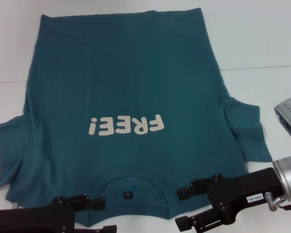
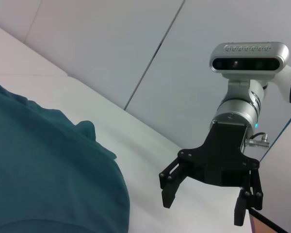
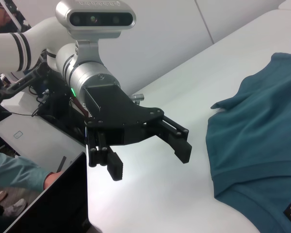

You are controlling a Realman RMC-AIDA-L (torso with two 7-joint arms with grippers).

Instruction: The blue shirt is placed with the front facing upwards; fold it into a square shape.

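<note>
On white table (image 1: 262, 39): soft teal blue shirt (image 1: 126, 87) flat; left gripper (image 1: 103, 214), right gripper (image 1: 185, 209) spread.

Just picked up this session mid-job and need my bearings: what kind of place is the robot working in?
Probably a robotics lab or data-collection room. The blue shirt lies flat on a plain white table, pale wall panels stand behind, and a seated person with cables and equipment shows in the right wrist view.

L pincer (image 1: 103, 213) hangs low w/ jaws spread apart, nothing between them, fingers aimed toward R pincer (image 1: 184, 208). R pincer likewise agape, empty, fingers aimed back at L one. Both wrists roughly level, arms reaching in from opposite sides.
</note>
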